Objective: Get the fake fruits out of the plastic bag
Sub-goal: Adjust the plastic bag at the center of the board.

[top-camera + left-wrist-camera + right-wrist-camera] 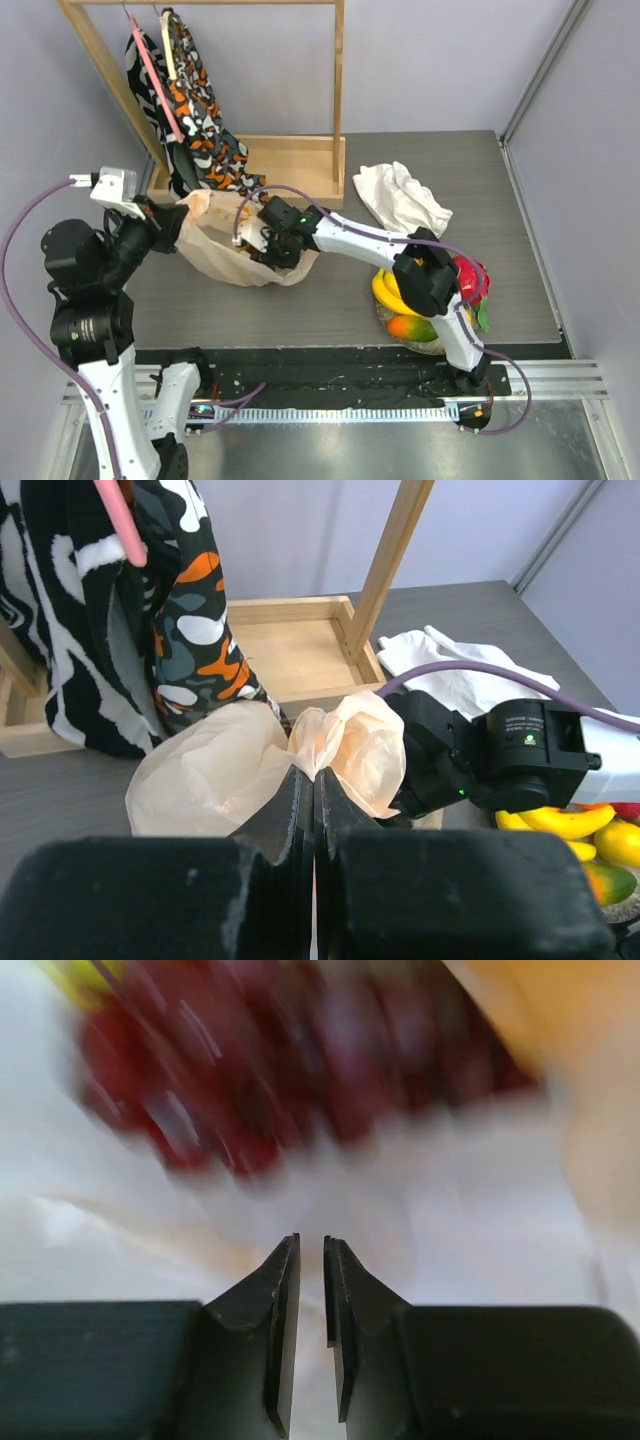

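One blurred mass of dark red-purple glossy beads, which I take for the plastic grape bunch [300,1070], fills the right wrist view just ahead of the right gripper [311,1240] fingertips. A smear of yellow up and to their left is too blurred for me to name. Those fingers stand a narrow slit apart with nothing between them, so I read them as released. Pale film of the thin translucent peach-orange plastic bag [225,255] lies around and beneath them, and from above that gripper is sunk in the bag's mouth. The left gripper [314,772] is clenched on a gathered fold of the bag's rim, with the film bunched right at its tips and ballooning away on both sides. Well to the right of the left fingers, past the right arm's black wrist [500,755], a yellow plastic banana bunch [386,290], a red-green mango [410,327] and a pink-red dragon fruit [470,280] huddle together outside the bag on the grey table [340,295]. Beyond the left fingertips lies a crumpled white cloth [450,670]. Up and to their left an orange-black-white patterned fabric [190,630] hangs from a pale wooden rack [400,550].
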`<action>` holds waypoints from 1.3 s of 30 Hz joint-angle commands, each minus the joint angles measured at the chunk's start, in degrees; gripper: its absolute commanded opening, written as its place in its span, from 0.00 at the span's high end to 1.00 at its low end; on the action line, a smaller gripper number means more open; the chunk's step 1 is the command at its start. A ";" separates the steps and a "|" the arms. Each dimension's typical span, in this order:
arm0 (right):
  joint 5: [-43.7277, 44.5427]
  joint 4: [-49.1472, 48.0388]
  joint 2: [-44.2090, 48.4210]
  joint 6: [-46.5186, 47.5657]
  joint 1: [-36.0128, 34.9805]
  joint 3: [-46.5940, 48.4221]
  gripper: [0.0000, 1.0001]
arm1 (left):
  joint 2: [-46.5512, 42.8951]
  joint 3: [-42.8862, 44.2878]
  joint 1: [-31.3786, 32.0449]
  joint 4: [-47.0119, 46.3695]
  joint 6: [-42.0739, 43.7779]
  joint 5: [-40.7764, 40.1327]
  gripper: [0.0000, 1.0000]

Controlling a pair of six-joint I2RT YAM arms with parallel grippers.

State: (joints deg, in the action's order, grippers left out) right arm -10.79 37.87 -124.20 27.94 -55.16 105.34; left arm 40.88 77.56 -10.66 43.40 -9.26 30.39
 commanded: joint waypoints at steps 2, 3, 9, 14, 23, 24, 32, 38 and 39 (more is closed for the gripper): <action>15.76 0.54 13.01 4.30 6.46 -4.44 0.77 | 4.38 0.13 -0.42 -11.37 -5.68 2.92 1.00; 17.01 0.45 14.06 5.01 7.16 -3.57 0.77 | 5.69 0.48 -0.33 -12.62 -6.21 3.18 1.00; 23.88 -0.51 21.53 9.32 9.28 -4.25 0.77 | 7.99 3.83 -0.42 -15.71 -7.53 6.69 1.00; 23.18 0.80 29.88 9.49 8.49 -15.58 0.76 | 2.46 -3.80 -0.42 -11.35 -5.52 7.84 1.00; -0.87 10.47 36.49 8.45 3.92 -26.60 0.62 | -4.84 -13.30 -0.33 11.87 3.02 10.93 1.00; -2.21 9.86 35.88 8.09 3.31 -24.68 0.61 | -5.37 -15.05 -0.42 11.89 2.49 9.70 1.00; -4.50 5.03 20.70 2.74 -2.23 -8.25 0.65 | -5.82 -17.01 -0.68 9.43 -3.66 1.52 1.00; -1.88 3.79 10.06 0.80 -3.90 -1.11 0.76 | -5.29 -14.81 -0.77 7.49 -4.02 1.16 1.00; -1.00 3.79 8.90 1.06 -3.82 -0.67 0.78 | -5.11 -14.63 -0.77 7.58 -3.93 1.16 1.00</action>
State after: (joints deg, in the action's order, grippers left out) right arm -13.63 42.94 -111.04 30.83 -58.39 100.97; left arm 35.16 59.99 -11.00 53.41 -12.05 32.64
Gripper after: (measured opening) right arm 0.250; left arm 0.012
